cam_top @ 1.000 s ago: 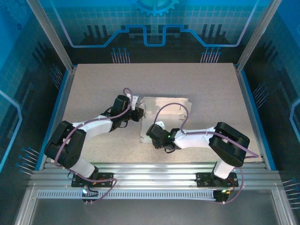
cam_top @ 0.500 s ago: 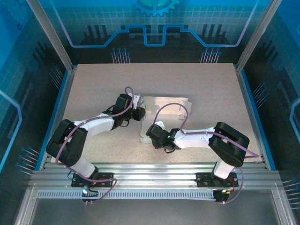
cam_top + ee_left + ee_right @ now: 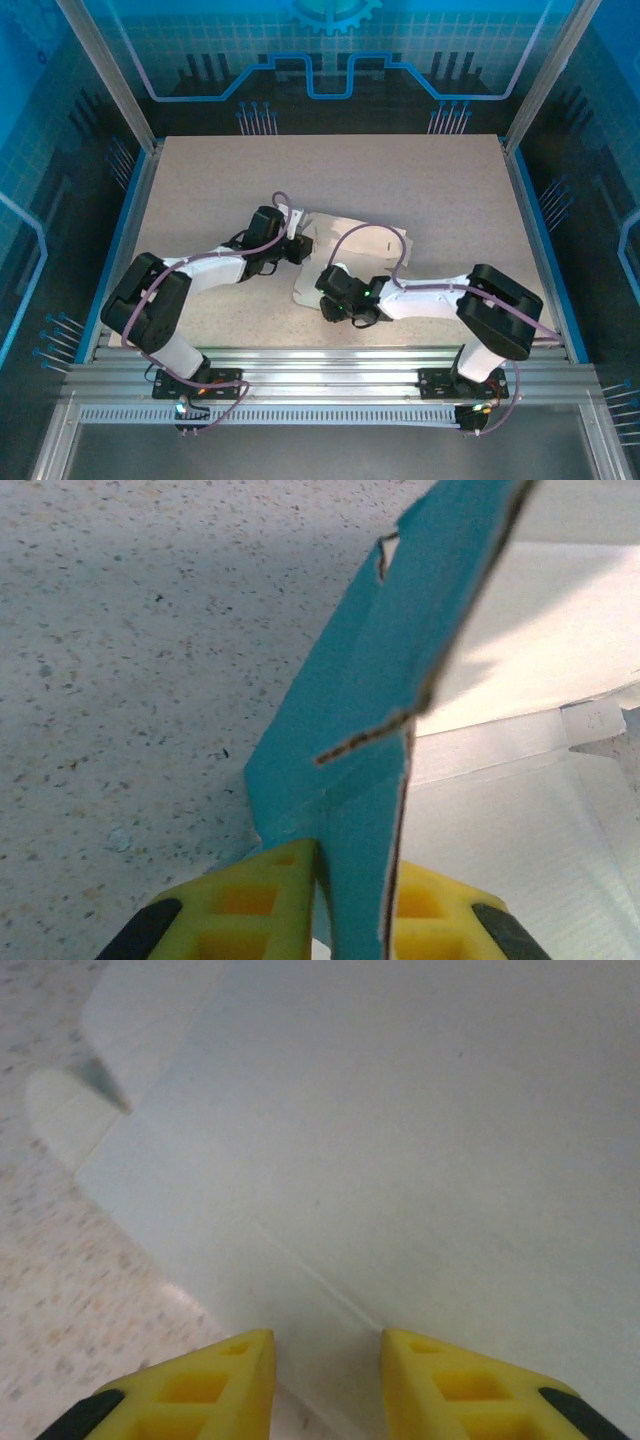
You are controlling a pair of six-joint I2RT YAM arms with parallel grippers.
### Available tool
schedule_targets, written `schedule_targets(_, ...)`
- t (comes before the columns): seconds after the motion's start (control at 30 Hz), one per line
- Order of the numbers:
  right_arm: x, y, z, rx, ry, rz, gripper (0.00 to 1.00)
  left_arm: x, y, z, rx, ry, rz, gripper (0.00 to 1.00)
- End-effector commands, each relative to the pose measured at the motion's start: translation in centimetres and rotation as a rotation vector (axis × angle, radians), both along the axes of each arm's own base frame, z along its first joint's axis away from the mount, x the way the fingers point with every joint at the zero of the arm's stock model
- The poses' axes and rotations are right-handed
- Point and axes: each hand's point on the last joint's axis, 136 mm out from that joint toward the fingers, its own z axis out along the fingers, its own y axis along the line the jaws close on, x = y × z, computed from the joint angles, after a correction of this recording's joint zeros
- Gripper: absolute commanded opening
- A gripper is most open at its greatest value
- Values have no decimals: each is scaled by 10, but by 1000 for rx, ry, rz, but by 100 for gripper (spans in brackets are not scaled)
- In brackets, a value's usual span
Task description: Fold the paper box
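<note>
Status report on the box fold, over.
Left tool shut on a blue flap of the paper box, flap raised. Right tool open, low over the white side. No obstruction seen.

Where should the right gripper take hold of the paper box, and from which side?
Probably its near edge, from the robot's side: the paper box lies mostly flat, white face up, so only a thin edge fits between fingers. The open right gripper faces that edge.

The paper box (image 3: 360, 710) is bright blue one side, white the other. The table (image 3: 420, 180) is pale beige, dark-speckled. The left gripper (image 3: 355, 872) and right gripper (image 3: 325, 1342) have yellow fingers.
</note>
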Motion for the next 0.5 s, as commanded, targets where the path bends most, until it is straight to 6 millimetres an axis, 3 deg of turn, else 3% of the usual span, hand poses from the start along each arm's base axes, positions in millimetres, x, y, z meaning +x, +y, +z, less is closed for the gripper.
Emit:
schedule_targets(0.0, -3, 6, 34, 130, 13, 31, 35, -13, -11, -14, -7, 16, -92, 15)
schedule_targets(0.27, 20, -19, 135, 298, -85, 72, 40, -15, -24, -16, -34, -6, -162, 16)
schedule_targets(0.37, 42, -35, 178, 329, -152, 57, 42, -16, -30, -14, -36, -16, -187, 17)
schedule_targets(0.47, 67, -49, 200, 315, -194, 36, 44, -19, -35, -14, -34, -13, -213, 17)
